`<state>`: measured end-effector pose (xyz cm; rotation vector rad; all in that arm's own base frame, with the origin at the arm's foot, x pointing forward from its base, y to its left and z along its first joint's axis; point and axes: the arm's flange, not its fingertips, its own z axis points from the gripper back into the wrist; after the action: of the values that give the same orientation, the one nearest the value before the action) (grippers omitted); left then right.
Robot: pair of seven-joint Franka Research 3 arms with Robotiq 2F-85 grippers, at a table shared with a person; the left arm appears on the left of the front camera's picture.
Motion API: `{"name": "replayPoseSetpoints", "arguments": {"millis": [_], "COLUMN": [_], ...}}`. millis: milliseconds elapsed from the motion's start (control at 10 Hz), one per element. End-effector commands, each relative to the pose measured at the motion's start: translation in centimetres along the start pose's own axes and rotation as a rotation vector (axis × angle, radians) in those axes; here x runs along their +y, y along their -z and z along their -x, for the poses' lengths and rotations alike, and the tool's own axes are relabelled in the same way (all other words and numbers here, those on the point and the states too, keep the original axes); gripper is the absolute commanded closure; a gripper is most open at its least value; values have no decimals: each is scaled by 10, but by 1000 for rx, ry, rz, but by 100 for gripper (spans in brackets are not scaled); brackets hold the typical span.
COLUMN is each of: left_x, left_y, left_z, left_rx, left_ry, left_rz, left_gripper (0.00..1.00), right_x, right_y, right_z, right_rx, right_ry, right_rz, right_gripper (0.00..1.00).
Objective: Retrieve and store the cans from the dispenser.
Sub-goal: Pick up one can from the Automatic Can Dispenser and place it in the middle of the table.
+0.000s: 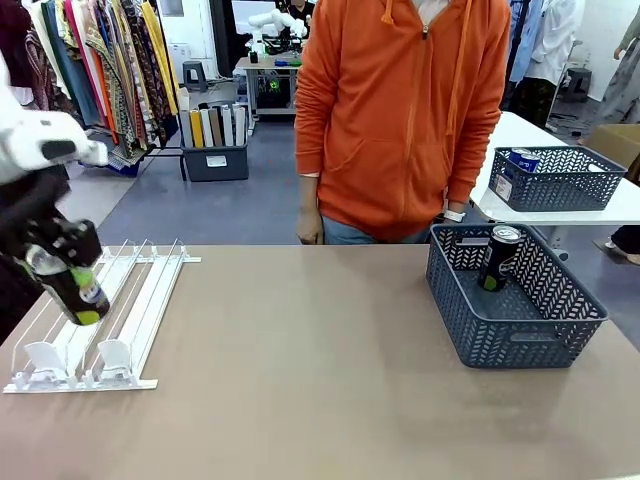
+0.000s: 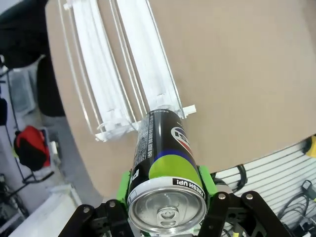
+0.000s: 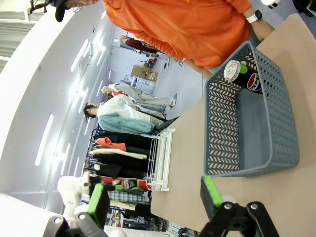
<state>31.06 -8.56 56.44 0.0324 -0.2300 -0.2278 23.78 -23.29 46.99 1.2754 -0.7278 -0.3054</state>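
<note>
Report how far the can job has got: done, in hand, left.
Done: none yet, it seems; one black Pepsi can stands in the grey basket on the table. In hand: the left gripper is shut on a second black Pepsi can, held tilted above the white dispenser. Left: putting that can into the dispenser; the dispenser lanes look empty. The right gripper is open.

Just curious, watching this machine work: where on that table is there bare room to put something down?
The wide brown stretch of table between the white dispenser and the grey basket is bare, as is the near edge. The basket floor beside the standing can is free too. It is crowded at the left, where the left pincer holds a black can over the dispenser.
</note>
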Motion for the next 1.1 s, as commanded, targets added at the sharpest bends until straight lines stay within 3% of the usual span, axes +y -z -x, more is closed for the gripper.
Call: {"name": "replayPoseSetpoints", "arguments": {"millis": [0,200,300,800,900,1000], "left_x": [9,25,6,4,-15,-50], "left_y": [-23,-26,-36,-27,-24,-24], "left_z": [22,40,24,29,-1,-34], "left_rx": [-93,-140,-94,-80,66,52], "left_ry": [57,37,30,42,44,145], "left_rz": [59,134,31,46,8,32], "left_gripper": [100,100,100,100,100,100], "right_x": [2,2,2,2,2,2], "right_y": [2,2,2,2,2,2], "right_z": [-4,-4,-4,-4,-4,-4], "right_rx": [-16,-16,-16,-16,-16,-16], "right_ry": [-26,-26,-26,-26,-26,-26], "right_rz": [-24,-24,-24,-24,-24,-24], "right_gripper": [0,0,0,0,0,0]}}
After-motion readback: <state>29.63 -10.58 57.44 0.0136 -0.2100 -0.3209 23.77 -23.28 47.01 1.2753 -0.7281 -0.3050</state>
